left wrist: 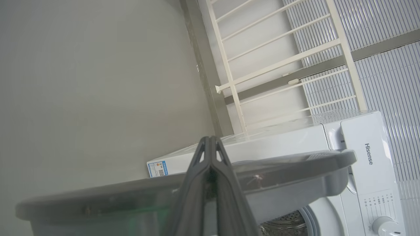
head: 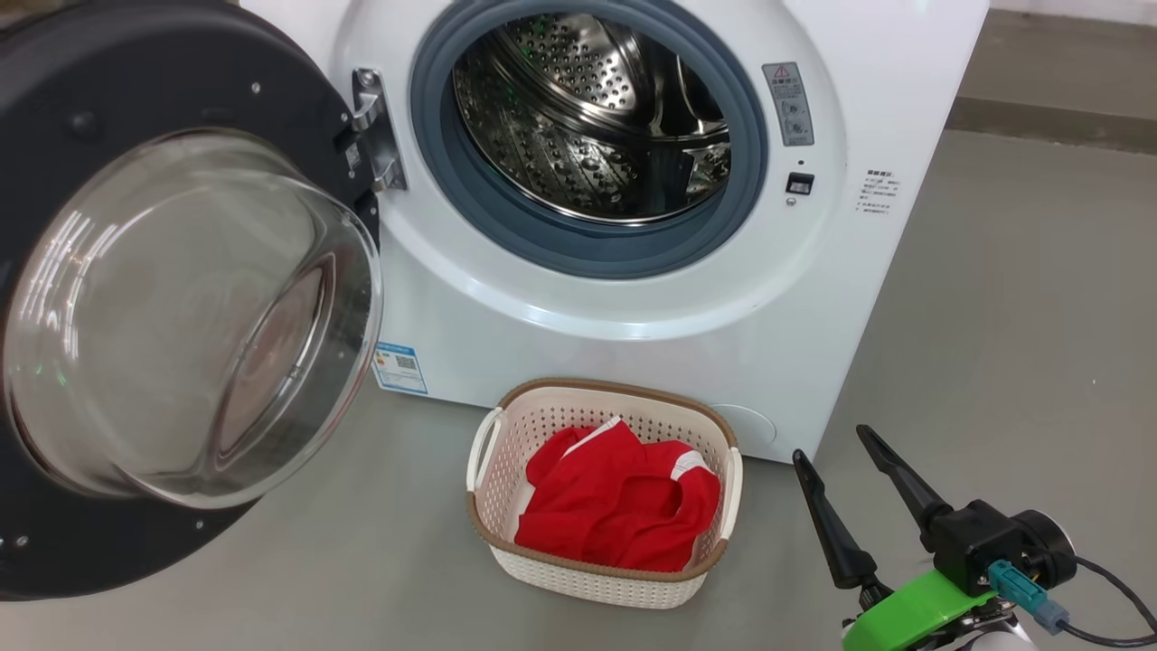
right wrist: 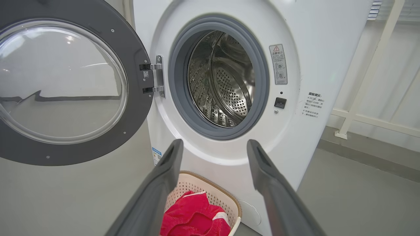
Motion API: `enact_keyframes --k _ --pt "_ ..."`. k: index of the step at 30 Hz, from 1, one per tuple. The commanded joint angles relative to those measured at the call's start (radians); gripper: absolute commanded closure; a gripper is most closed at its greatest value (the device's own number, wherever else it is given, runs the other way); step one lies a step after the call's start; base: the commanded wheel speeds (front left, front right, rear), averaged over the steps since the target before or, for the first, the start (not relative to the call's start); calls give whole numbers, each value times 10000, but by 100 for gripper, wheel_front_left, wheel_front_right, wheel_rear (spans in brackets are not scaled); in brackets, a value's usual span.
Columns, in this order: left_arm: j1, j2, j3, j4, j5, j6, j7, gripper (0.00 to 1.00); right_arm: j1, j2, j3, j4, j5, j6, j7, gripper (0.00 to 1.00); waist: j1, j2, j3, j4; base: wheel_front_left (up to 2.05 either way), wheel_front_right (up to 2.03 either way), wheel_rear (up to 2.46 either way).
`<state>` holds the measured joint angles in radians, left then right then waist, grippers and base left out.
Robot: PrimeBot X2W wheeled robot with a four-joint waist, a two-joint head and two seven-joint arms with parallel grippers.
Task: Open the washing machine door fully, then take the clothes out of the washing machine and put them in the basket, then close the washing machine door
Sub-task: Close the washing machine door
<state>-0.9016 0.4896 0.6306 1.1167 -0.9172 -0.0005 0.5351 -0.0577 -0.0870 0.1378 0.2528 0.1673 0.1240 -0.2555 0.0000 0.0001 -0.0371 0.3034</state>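
The washing machine (head: 633, 334) stands with its door (head: 136, 81) swung wide to the left, the glass bowl facing me. Its steel drum (head: 587, 117) shows bare metal. The clothes (head: 615, 506), red with white stripes, lie in the basket (head: 578, 583) on the floor before the machine. My right gripper (head: 832, 445) hovers open to the basket's right, holding nothing. In the right wrist view the open right gripper (right wrist: 214, 144) points at the machine (right wrist: 311, 39), above the basket (right wrist: 197, 178) and clothes (right wrist: 193, 218). My left gripper (left wrist: 210, 141) is shut, empty, close against the door's edge (left wrist: 295, 167).
The grey floor (head: 1021, 316) stretches open to the right of the machine. A white railing (right wrist: 361, 82) stands against the wall beside the machine. The open door (right wrist: 65, 82) takes up the space on the left.
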Motion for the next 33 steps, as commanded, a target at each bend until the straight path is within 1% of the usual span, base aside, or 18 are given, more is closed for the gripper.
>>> enact_keyframes --k 1,6,10,14,19,27,33 --pt "75 539 11 -147 -115 -112 189 100 -201 -24 141 -235 -2 67 -63 0 0 -1 -48 -1 0 0 0" --pt "235 668 8 172 -298 -593 788 100 -106 34 128 -257 11 67 -63 0 0 -1 -170 52 0 0 0" --pt "342 664 -92 292 -428 -961 1381 100 -60 87 164 -288 13 67 -63 0 0 -1 -208 143 0 0 0" --pt "529 583 -66 252 -703 -1188 1862 100 -24 129 191 -295 31 67 -63 0 0 -1 -231 232 0 0 0" --pt "839 406 3 -67 -1155 -1287 2389 100 -18 147 199 -294 39 67 -63 0 0 -1 -226 308 0 0 0" --pt "1504 -142 -144 -1491 -2066 -1299 3301 100 -78 152 246 -272 64 67 -63 0 0 -1 -171 320 0 0 0" --pt "2087 -578 -246 -2459 -2535 -1300 3640 100 -97 181 208 -275 115 67 -63 0 0 -1 -140 249 0 0 0"
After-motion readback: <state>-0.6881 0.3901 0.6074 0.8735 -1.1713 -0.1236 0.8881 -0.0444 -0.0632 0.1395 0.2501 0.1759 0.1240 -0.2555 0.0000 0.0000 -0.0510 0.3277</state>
